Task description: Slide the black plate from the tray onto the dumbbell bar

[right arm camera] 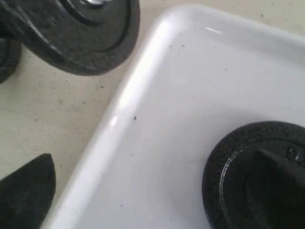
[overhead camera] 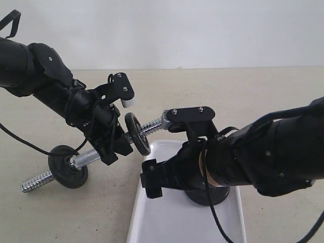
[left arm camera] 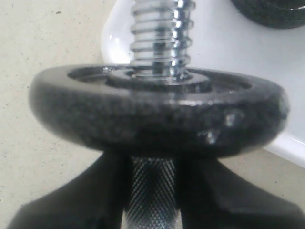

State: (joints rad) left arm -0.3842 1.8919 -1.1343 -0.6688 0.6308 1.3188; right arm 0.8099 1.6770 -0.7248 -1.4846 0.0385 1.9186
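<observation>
A black plate [overhead camera: 137,132] [left arm camera: 157,114] [right arm camera: 81,33] is threaded on the upper part of the dumbbell bar [overhead camera: 96,154], just above my left gripper's fingers. The left gripper [overhead camera: 114,147] [left arm camera: 152,186] is shut on the bar's knurled middle and holds it tilted, with the threaded end [left arm camera: 159,33] over the corner of the tray [overhead camera: 167,223] [left arm camera: 228,52] [right arm camera: 190,95]. A second black plate [overhead camera: 208,196] [left arm camera: 271,12] [right arm camera: 238,181] lies flat in the tray. My right gripper [overhead camera: 167,179] [right arm camera: 152,176] hovers open over the tray, one finger above that plate.
Another black plate [overhead camera: 68,166] sits on the bar's lower end, near the beige tabletop [overhead camera: 253,96], with bare thread [overhead camera: 35,181] sticking out past it. The right arm [overhead camera: 268,157] covers the tray's right side.
</observation>
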